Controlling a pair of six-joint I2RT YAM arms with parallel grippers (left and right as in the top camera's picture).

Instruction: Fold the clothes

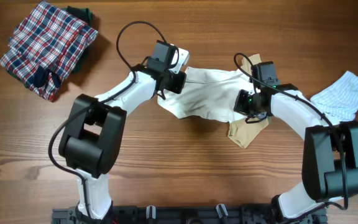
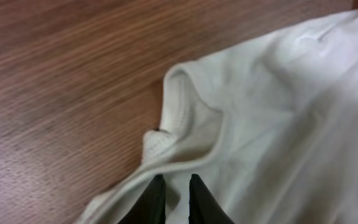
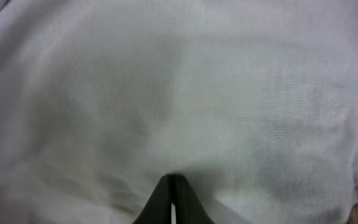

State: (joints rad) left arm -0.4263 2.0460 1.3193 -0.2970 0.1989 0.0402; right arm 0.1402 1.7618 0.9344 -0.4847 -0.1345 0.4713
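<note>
We are gripping the white top (image 1: 207, 93), near the middle of the surface (image 1: 179, 168): left end effector (image 2: 174, 186) part open at its hem, right end effector (image 3: 171, 186) closed on its body. A shallow pinch is risking slip, letting the tan sleeve (image 1: 247, 134) drag crooked.

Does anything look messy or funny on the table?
Yes. The cream-white cloth top is rumpled and bunched up, not flat, with a tan-beige sleeve part sticking out below it. The pale blue striped garment lies crumpled near the right edge.
</note>
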